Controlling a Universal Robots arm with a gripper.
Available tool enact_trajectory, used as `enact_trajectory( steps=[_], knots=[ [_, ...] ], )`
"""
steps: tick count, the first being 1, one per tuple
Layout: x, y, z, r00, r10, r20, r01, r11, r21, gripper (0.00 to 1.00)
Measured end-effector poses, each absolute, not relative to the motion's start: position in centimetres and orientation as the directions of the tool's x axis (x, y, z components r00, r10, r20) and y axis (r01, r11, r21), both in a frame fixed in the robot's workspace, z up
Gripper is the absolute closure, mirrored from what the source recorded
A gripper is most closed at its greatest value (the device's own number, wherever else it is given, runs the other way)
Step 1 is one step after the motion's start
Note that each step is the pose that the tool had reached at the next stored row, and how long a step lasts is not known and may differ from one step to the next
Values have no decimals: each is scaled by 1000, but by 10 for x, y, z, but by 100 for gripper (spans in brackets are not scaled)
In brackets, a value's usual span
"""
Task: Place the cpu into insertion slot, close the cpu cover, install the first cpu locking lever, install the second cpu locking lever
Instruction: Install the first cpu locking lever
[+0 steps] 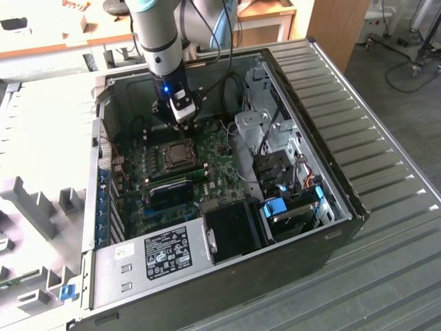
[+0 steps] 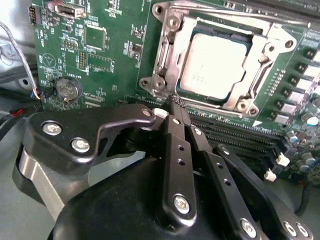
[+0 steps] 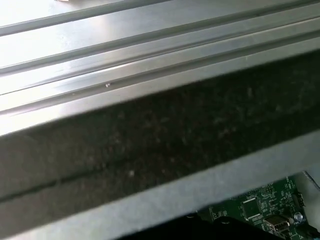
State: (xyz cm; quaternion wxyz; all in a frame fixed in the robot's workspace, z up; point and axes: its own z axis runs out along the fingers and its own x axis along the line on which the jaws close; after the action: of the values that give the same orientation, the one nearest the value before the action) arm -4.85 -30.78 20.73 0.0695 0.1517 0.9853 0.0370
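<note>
Already cpu (image 2: 214,65) flat in insertion slot (image 2: 165,50) — cpu cover (image 2: 260,75) shut.

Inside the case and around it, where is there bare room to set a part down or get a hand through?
Most open: the ribbed metal table on the exterior view's right of the case. Inside it is crowded: the gripper sits by the socket, where the cpu lies under the cover, with cables and drive cage alongside.
</note>
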Motion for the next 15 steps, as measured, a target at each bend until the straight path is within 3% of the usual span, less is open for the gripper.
enact_trajectory(
  steps=[15],
  knots=[
    [-51, -310, 200, -944, 287, -161, 270, 956, 118, 89]
  ],
)
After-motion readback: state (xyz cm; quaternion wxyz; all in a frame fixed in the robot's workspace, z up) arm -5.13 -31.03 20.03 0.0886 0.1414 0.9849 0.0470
